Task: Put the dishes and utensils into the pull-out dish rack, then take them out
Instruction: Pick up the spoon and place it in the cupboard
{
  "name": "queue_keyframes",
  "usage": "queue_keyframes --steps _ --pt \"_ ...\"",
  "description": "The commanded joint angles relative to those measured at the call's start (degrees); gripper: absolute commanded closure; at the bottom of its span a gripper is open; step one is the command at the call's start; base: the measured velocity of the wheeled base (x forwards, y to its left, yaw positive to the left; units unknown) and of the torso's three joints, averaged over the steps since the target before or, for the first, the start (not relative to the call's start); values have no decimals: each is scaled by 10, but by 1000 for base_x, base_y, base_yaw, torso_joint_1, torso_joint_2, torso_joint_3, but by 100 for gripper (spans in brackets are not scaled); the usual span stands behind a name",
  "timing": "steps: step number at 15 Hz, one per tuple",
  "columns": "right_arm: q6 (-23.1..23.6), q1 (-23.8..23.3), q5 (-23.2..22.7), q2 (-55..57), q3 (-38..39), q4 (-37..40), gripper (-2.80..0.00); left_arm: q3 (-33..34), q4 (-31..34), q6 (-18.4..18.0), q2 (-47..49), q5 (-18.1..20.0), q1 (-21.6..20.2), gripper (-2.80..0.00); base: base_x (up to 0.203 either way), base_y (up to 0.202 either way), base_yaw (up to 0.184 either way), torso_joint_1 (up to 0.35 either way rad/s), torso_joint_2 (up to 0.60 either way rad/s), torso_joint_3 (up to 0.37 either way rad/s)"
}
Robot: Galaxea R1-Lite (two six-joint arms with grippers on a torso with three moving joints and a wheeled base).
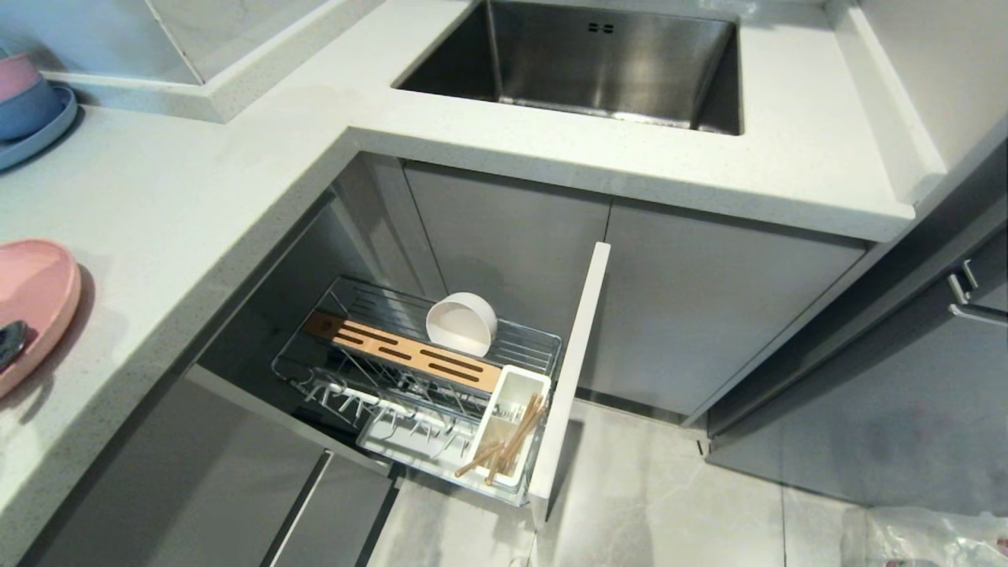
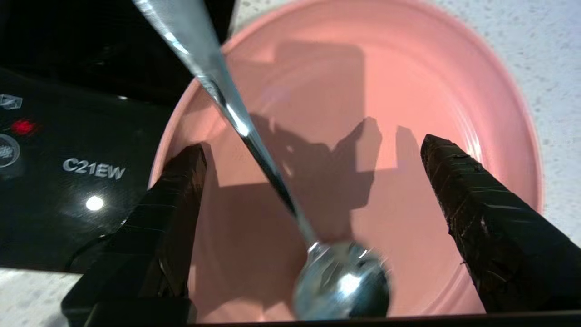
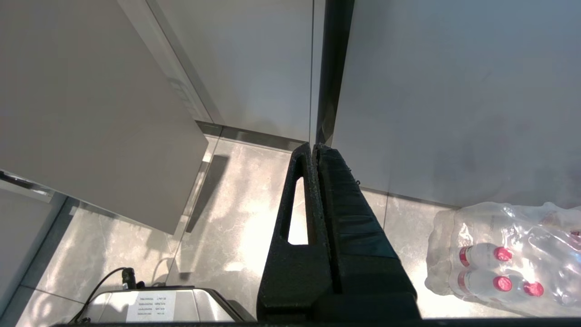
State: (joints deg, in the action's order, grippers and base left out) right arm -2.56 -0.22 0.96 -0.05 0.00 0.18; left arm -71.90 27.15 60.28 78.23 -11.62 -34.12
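One slim silver spoon [image 2: 272, 181] lies on the single salmon-pink plate [image 2: 408, 91] on the counter [image 2: 553, 54], directly between the left tool's [image 2: 313, 150] wide-spread fingers, untouched. One cream-white bowl [image 1: 461, 321] and several wooden chopsticks [image 1: 508, 447] sit in the pull-out rack [image 1: 409, 370]. The right tool [image 3: 314, 152] hangs closed, empty.

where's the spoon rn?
On the pink plate on the counter at the head view's left edge; the spoon lies between the open left gripper fingers, untouched.

Spoon [image 2: 317, 254] lies on pink plate [image 2: 408, 91]; bowl [image 1: 461, 321], apparently tilted, and chopsticks [image 1: 508, 445] in rack [image 1: 409, 378].
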Motion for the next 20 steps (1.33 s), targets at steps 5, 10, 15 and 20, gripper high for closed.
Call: queue_keyframes --steps 5,10,15,20 --pt "0 0 0 0 1 0 0 14 -5 3 3 4 -3 -280 0 0 0 0 0 0" --pt "0 0 0 0 1 0 0 16 -6 -7 6 3 -4 -280 0 0 0 0 0 0" --pt "0 0 0 0 1 0 0 18 -6 -11 8 4 -5 0 0 0 0 0 0 0" --pt "0 0 0 0 1 0 0 16 -6 -11 8 4 -5 0 0 0 0 0 0 0"
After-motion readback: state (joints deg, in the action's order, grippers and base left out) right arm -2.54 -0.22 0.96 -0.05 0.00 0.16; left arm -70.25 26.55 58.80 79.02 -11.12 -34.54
